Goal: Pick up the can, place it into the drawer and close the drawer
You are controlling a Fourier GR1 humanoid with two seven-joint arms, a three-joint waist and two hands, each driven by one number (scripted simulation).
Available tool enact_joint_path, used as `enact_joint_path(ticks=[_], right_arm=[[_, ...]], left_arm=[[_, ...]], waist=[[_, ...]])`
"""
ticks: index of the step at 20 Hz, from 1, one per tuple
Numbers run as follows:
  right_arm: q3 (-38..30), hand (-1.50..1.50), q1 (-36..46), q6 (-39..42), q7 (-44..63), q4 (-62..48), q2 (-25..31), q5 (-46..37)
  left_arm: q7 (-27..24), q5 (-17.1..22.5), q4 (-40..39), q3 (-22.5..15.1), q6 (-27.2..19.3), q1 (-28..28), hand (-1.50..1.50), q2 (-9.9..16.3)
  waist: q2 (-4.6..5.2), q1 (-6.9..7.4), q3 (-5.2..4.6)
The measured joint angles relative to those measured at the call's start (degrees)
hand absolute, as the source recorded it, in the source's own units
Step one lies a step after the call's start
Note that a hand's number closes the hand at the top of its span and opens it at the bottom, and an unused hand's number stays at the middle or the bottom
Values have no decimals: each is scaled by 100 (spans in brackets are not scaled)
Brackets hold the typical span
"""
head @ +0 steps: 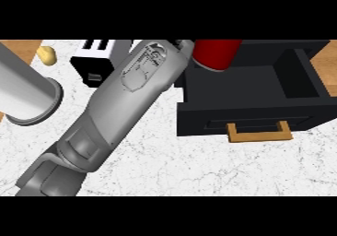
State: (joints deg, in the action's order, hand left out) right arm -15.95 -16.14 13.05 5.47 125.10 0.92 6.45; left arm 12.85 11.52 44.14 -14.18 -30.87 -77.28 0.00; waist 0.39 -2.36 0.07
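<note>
The red can [216, 54] hangs tilted at the top of the head view, over the back left corner of the open black drawer [302, 77]. My left forearm [127, 99] runs from the lower left up to the can and hides nearly all of my left hand [185, 44], which is curled on the can's left side. The drawer's inside looks bare, and its wooden handle [259, 133] faces me. A grey cylinder stands at the upper left.
A black and white appliance [96, 62] stands behind my left forearm, left of the drawer. A yellow lump [47, 54] lies at the far left. White marble counter [198, 170] spreads in front of the drawer, with wooden borders at both sides.
</note>
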Motion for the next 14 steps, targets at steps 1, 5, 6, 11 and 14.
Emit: enact_joint_path(ticks=[1, 5, 6, 11, 14], right_arm=[[74, -150, 5, -17, 3, 17, -19, -49], [23, -150, 145, -16, -3, -101, 38, -37], [14, -150, 211, -20, 52, -102, 71, -16], [92, -150, 352, -77, 35, -213, 32, -99], [125, -150, 368, -74, 121, -136, 48, -109]], left_arm=[[-68, 79, -135, -67, -45, -67, 150, 0], [-259, 433, -613, -289, -154, -377, 150, 0], [-264, 514, -710, -376, -217, -461, 150, 0], [-454, 853, -1278, -541, -178, -804, 150, -1], [-520, 1046, -1490, -737, -258, -871, 150, 0]], waist=[[2, -12, 0], [16, -67, 2], [19, -80, 3], [44, -151, 4], [51, -205, 7]])
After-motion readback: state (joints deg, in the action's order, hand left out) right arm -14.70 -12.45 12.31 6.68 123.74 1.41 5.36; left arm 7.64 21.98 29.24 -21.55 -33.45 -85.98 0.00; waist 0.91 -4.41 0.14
